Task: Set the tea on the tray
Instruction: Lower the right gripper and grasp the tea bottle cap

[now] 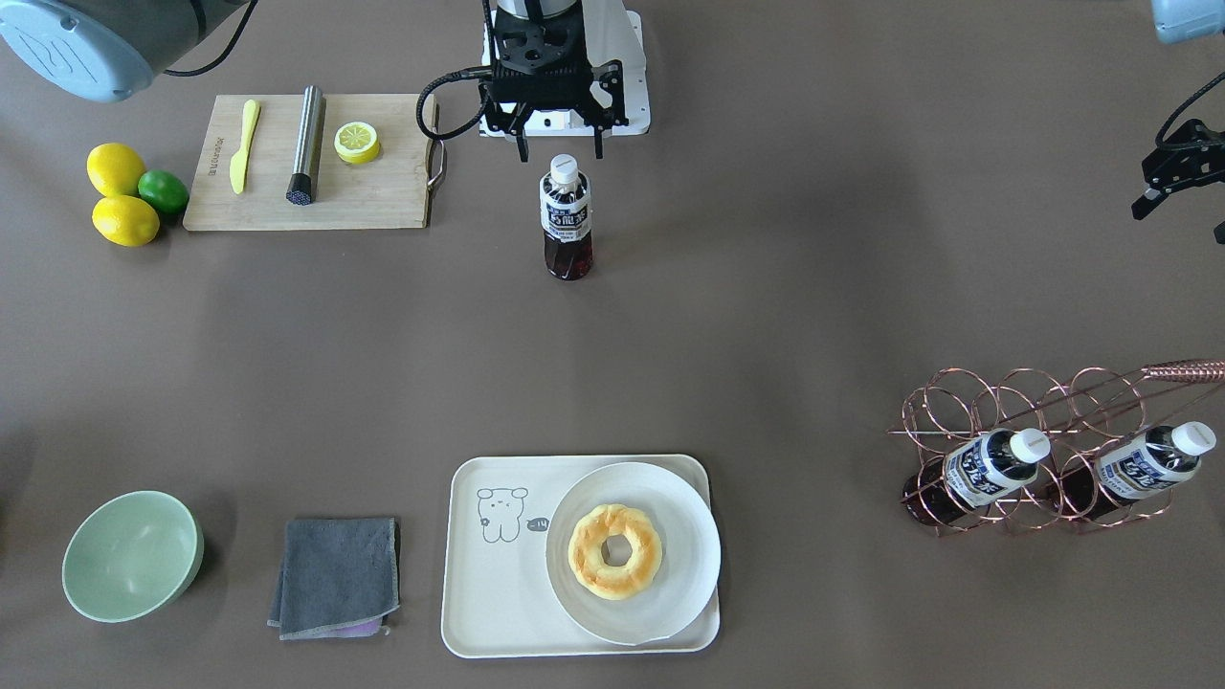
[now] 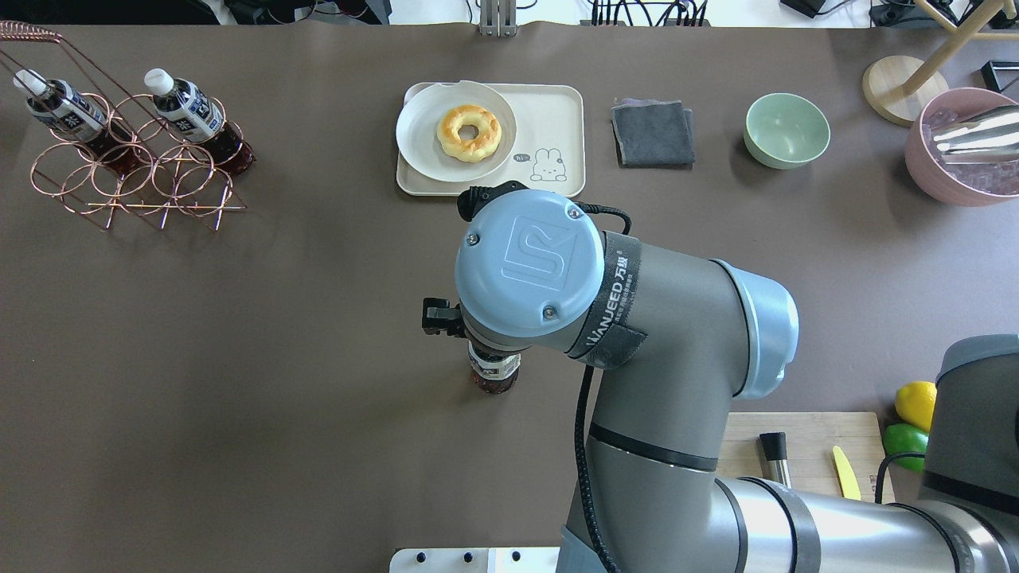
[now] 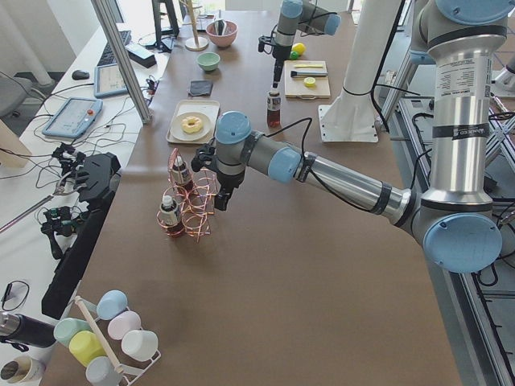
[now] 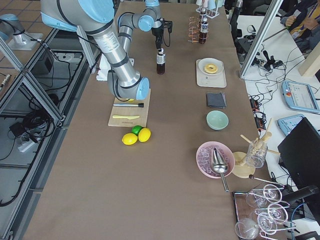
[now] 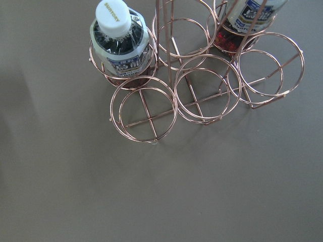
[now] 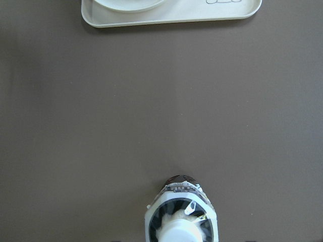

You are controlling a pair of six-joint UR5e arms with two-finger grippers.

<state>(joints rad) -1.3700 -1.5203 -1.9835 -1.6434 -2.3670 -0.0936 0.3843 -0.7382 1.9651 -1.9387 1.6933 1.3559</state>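
The tea bottle (image 1: 567,218) stands upright on the table by itself, far from the tray; it has a white cap and a dark-blue-and-white label. It also shows in the overhead view (image 2: 493,376) and the right wrist view (image 6: 181,222). My right gripper (image 1: 560,148) is open and hovers just above the cap, touching nothing. The cream tray (image 1: 478,612) with the bear drawing lies at the table's far side and carries a round white plate (image 1: 689,536) with a donut. My left gripper (image 1: 1182,215) is open and empty near the copper rack.
A copper wire rack (image 1: 1043,402) holds two more alike bottles (image 1: 991,469) (image 1: 1148,464). A grey cloth (image 1: 337,574) and a green bowl (image 1: 129,555) lie beside the tray. A wooden cutting board (image 1: 383,201) with a knife, a metal cylinder and a lemon half, plus lemons and a lime (image 1: 163,189), sits near the robot.
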